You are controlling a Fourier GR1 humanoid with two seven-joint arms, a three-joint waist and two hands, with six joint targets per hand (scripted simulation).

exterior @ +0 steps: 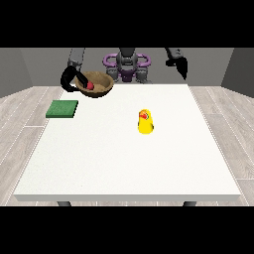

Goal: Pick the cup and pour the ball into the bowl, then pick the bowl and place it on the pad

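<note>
Hand point(69, 79) curled round bowl point(99, 85)

Wooden-looking brown bowl point(98, 84), glossy yellow cup point(145, 122), matt green pad point(62, 108), matt white table point(124, 158)

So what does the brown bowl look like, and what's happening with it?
The brown bowl looks wooden, round and shallow, tilted so its opening faces the camera. A small red ball sits inside. It is at the table's far left corner, up off the table, held by the robot hand at the view's left, which wraps around its left rim. The green pad lies below, nearer the camera.
</note>
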